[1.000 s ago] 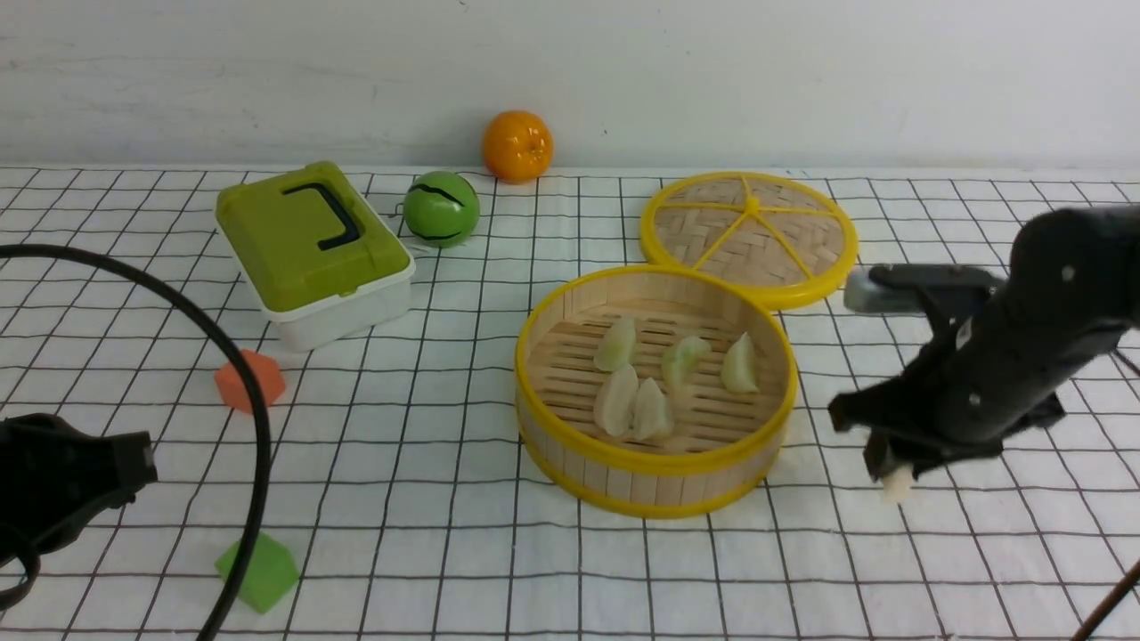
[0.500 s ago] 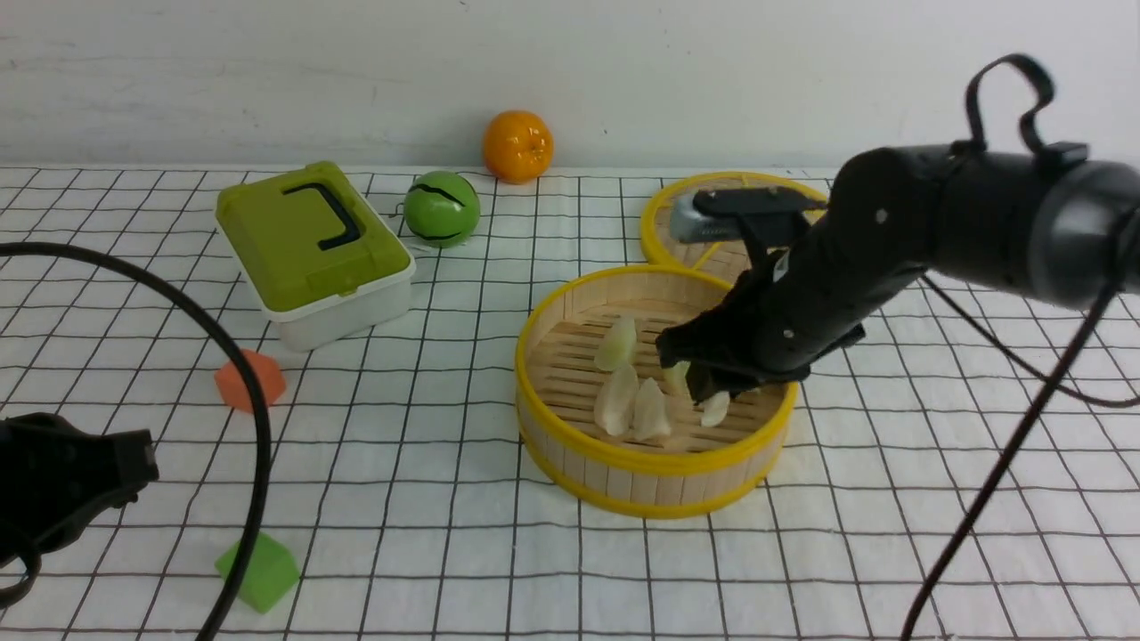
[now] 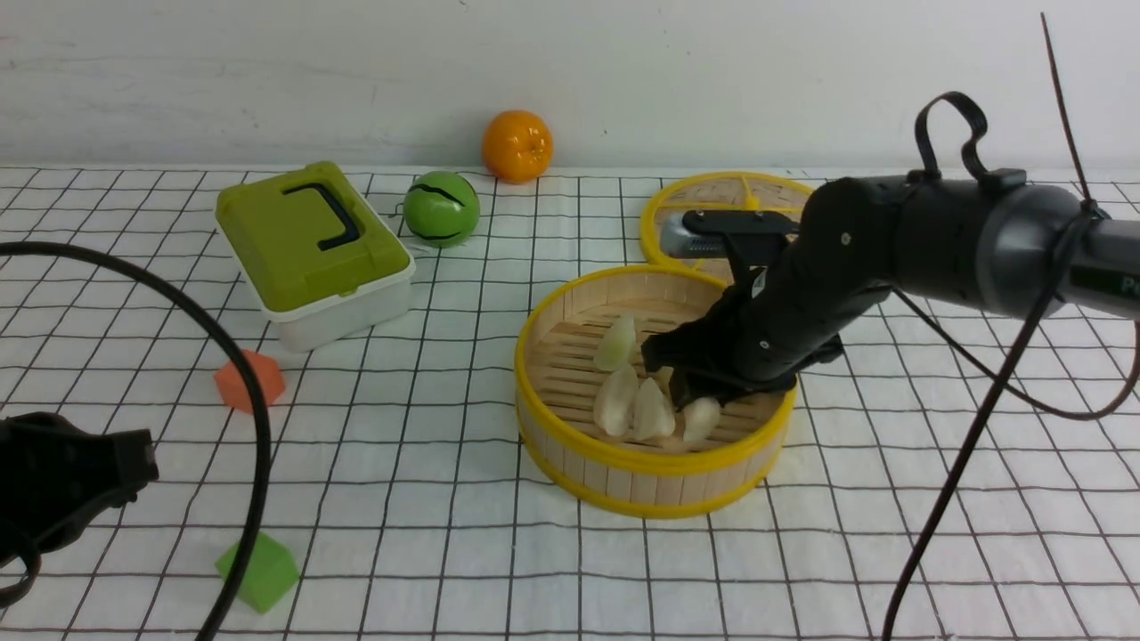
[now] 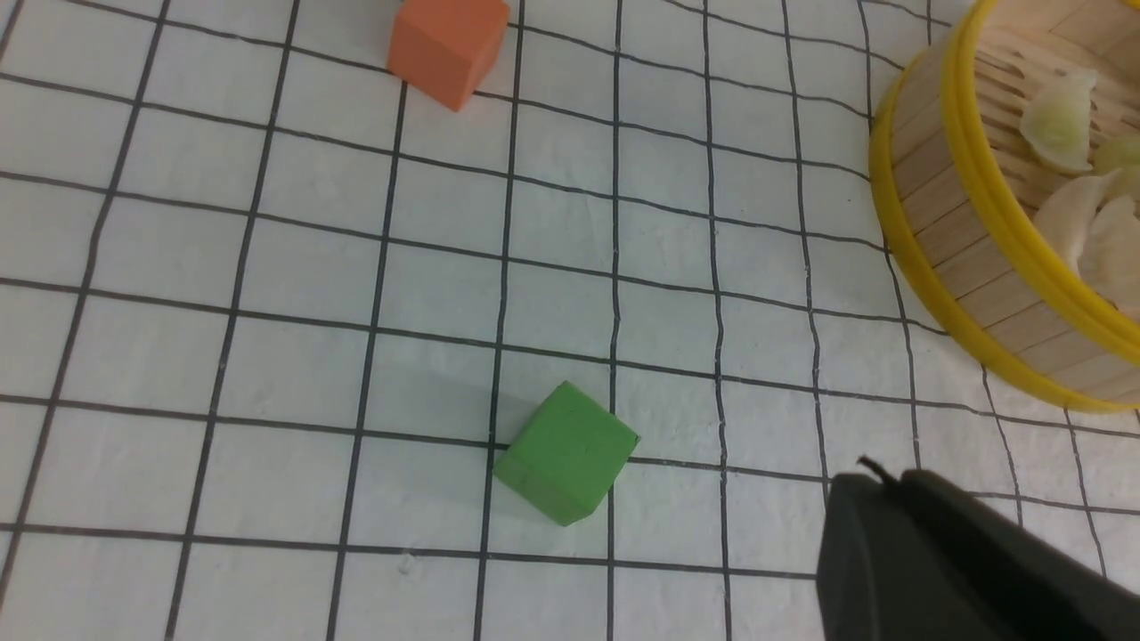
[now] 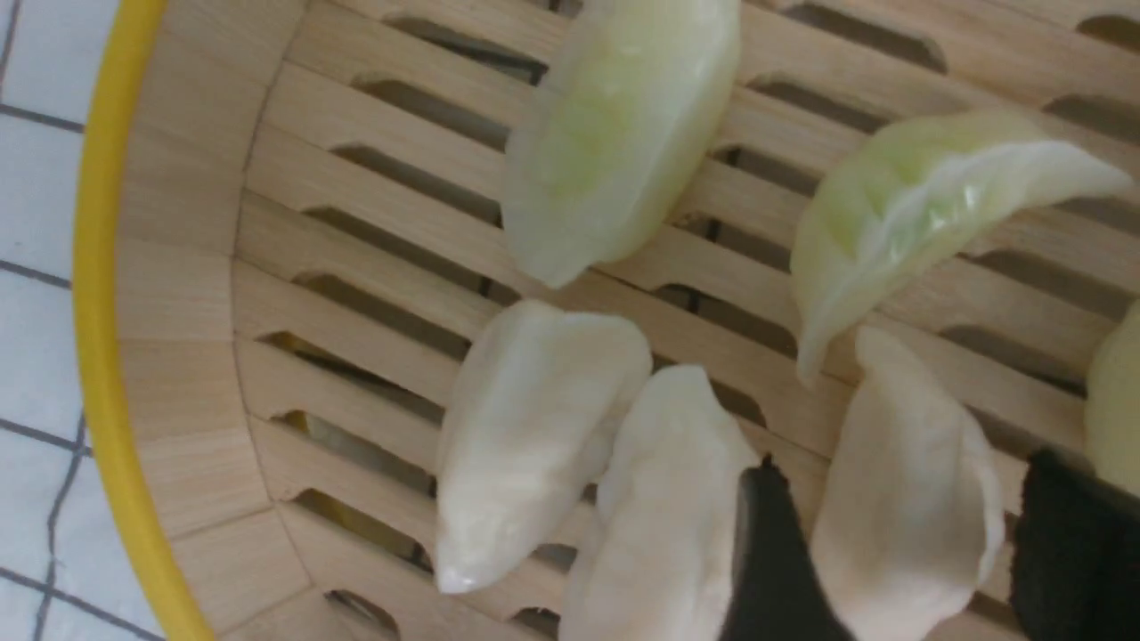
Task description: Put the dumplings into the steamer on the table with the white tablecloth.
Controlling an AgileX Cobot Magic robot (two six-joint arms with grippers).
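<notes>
Right wrist view: the right gripper (image 5: pixel 891 570) hangs low inside the steamer (image 5: pixel 116 294), its jaws parted either side of a cream-white dumpling (image 5: pixel 904 499) that lies on the slats between them.
Jaw state, right: open; daylight shows on both sides of that dumpling, so it looks released, though light contact cannot be ruled out.
Jaw state, left: the left gripper (image 4: pixel 944 561) shows only as a dark shut tip with nothing in it, well apart from the steamer (image 4: pixel 944 223).
Nearest the jaws: two more cream-white dumplings (image 5: pixel 534 427) lie side by side and touching, just beside one jaw.
Farther from the jaws: two pale green dumplings (image 5: pixel 623 133) rest deeper on the slats; a sixth shows only as a pale edge past the other jaw.
Long axis: the dumpling between the jaws runs lengthwise along the gap, one tapered end pointing away from them toward the green pair.
Front view: the right gripper (image 3: pixel 690 392) sits over the near part of the steamer (image 3: pixel 655 458), on the table (image 3: pixel 401 463).
Risk one: a jaw lifting out could catch the freed dumpling's edge and drag it up or flick it over the rim.
Risk two: the neighbour touching that jaw's side could be nudged, since the gap there is slim.
Judgement: all six look to be inside; a straight upward retreat seems safest.
</notes>
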